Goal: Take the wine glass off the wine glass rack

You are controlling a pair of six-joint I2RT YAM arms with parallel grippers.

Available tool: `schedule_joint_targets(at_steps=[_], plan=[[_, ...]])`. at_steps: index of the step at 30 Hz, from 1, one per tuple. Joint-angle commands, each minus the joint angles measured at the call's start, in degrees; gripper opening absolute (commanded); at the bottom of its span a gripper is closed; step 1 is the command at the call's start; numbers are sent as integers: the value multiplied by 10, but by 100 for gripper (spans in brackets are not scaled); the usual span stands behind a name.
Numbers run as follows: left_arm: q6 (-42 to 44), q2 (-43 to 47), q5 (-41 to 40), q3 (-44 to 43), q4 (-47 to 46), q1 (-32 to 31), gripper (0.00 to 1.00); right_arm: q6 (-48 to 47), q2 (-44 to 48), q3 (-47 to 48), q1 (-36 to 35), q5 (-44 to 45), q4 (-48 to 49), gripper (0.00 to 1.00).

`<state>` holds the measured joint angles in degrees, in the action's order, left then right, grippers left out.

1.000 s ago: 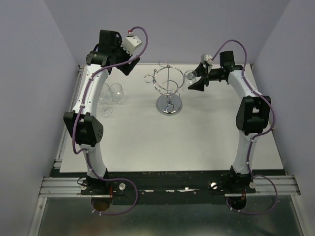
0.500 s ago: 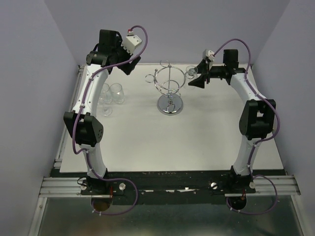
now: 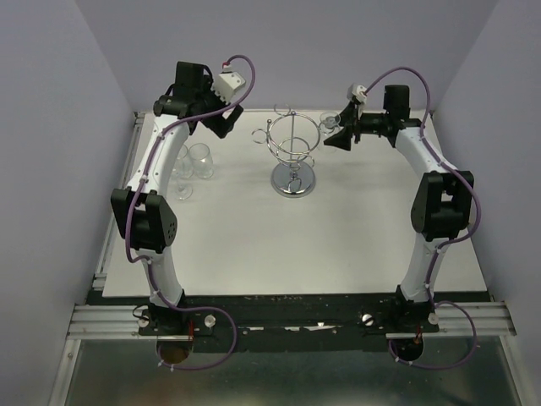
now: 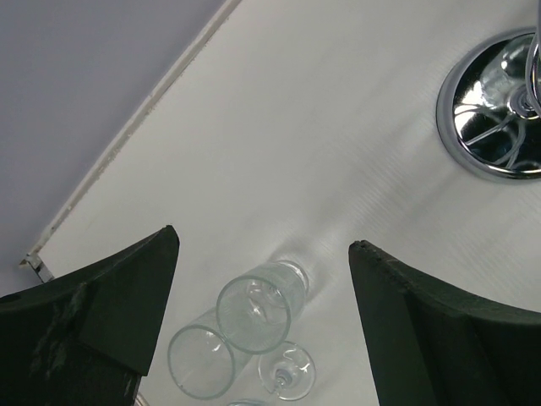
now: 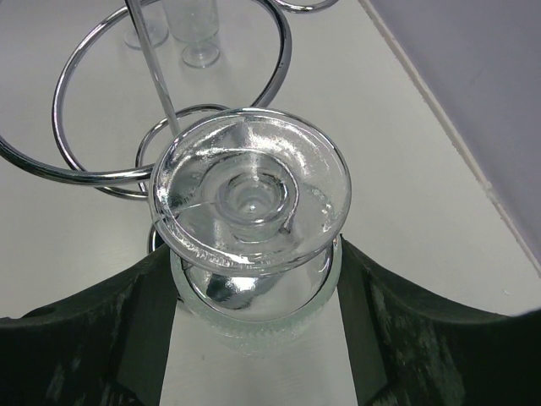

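Note:
The wine glass (image 5: 252, 199) hangs upside down, foot uppermost, with its bowl between the fingers of my right gripper (image 5: 255, 250), which is shut on it. The wine glass rack (image 3: 290, 150) stands at the back middle of the table, and its chrome rings (image 5: 101, 161) lie just behind the glass's foot. A small loop touches the foot's left edge; I cannot tell whether the stem is still in it. In the top view the glass (image 3: 330, 121) is at the rack's right side. My left gripper (image 4: 262, 245) is open, high above the table's left.
Clear glasses (image 4: 254, 306) stand on the table (image 3: 254, 228) at the far left below my left gripper; the top view shows these glasses (image 3: 196, 161) beside the left arm. The rack's mirrored base (image 4: 494, 110) lies to their right. The back wall is close behind.
My right gripper has carried the glass a little towards the back wall and to the right, at the rack's right side. My left wrist has shifted slightly right.

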<state>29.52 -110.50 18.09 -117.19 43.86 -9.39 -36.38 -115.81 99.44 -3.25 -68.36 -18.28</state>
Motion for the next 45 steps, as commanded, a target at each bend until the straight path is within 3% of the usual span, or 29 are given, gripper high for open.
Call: schedule_joint_targets(at_steps=[1, 6, 11, 20, 32, 35, 38, 42, 45], plan=[[-1, 41, 20, 28, -25, 0, 99, 57, 26, -26, 11, 28, 78, 1], [-1, 44, 27, 30, -23, 0, 99, 83, 23, -48, 16, 41, 102, 1], [5, 42, 26, 21, -19, 0, 99, 182, 36, -80, 23, 38, 204, 1], [-1, 44, 26, 28, -21, 0, 99, 242, 30, -70, 27, 41, 282, 1], [-12, 64, 10, 21, -45, -2, 99, 325, 45, -80, 45, 203, 294, 1], [-5, 77, 4, 18, -50, -2, 99, 393, 71, -78, 54, 334, 236, 1], [1, 94, -4, 27, -54, -2, 99, 520, 83, -62, 84, 365, 184, 1], [14, 140, -8, 67, -69, -7, 99, 640, 113, -98, 104, 320, 152, 1], [42, 190, -11, 121, -86, -24, 99, 716, 127, -129, 117, 235, 112, 1]])
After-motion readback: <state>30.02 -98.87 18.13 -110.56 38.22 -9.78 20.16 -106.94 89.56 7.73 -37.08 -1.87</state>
